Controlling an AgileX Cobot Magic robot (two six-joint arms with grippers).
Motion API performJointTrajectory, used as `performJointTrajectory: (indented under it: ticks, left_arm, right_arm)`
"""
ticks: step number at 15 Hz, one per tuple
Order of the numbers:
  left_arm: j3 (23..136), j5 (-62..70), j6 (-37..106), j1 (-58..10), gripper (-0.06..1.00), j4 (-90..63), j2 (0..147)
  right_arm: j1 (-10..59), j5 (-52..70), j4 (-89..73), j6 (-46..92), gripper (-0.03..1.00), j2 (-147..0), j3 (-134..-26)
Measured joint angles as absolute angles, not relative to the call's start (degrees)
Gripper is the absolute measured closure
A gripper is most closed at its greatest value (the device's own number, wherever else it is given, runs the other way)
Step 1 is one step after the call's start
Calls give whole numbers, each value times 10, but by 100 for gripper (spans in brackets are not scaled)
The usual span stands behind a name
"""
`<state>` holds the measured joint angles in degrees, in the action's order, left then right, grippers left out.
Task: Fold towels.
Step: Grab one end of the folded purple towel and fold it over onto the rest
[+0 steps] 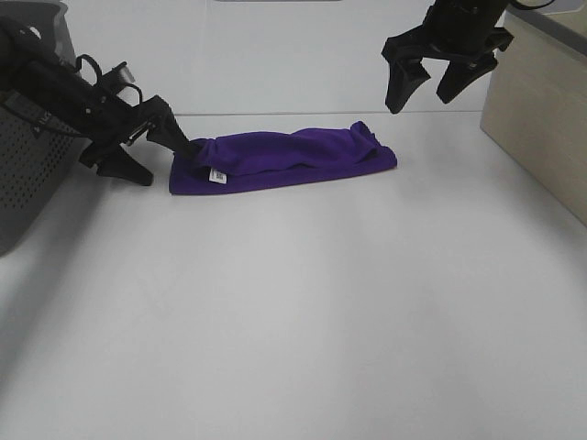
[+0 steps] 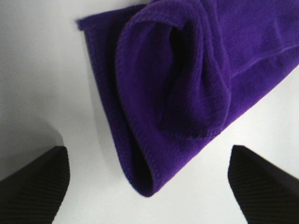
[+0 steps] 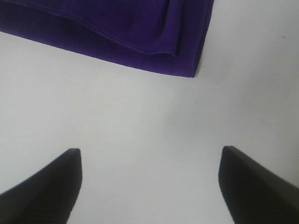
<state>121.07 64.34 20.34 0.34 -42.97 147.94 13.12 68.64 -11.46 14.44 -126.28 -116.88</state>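
Note:
The deep purple towel [image 1: 284,158] lies on the white table, folded into a long, loosely bunched strip, with its small white tag [image 1: 218,174] at the front left corner. My left gripper [image 1: 167,163] is open at the towel's left end, both fingertips clear of the cloth and nothing gripped. In the left wrist view the towel's folded end [image 2: 187,79] lies between the spread fingers of the left gripper [image 2: 149,186]. My right gripper [image 1: 420,103] is open and empty, raised above and behind the towel's right end. The right wrist view shows the right gripper [image 3: 149,182] well short of the towel's corner [image 3: 117,28].
A grey perforated basket [image 1: 27,165] stands at the left edge behind my left arm. A beige wooden box [image 1: 541,119] stands at the right edge. The white table [image 1: 293,321] stretches in front of the towel.

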Motion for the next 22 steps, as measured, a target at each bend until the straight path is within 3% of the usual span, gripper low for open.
performJointTrajectory:
  ticks: [5,6,8,10,11,18,22]
  left_arm:
    - [1214,558,189,-76,15,-446,1487]
    - [1214,533,175,-93,20,-446,1489]
    - [1214,511,159,-113,43,-434,1493]
    - [1214,510,155,-115,83,-403,1496]
    - [1214,513,153,-115,90,-394,1496]
    - [1219,629,115,-76,92,-186,1395]
    - [1227,644,135,-125,92,-190,1359]
  right_arm:
    - [131,697,-114,143,18,-1262,-1169]
    - [131,697,-114,143,18,-1262,-1169]
    - [131,697,-114,143,18,-1262,-1169]
    - [131,697,-114,143,18,-1262,-1169]
    - [131,697,-114,143,18,-1262,-1169]
    - [131,698,-114,108,18,-1212,-1169]
    - [131,698,-115,101,18,-1176,-1169]
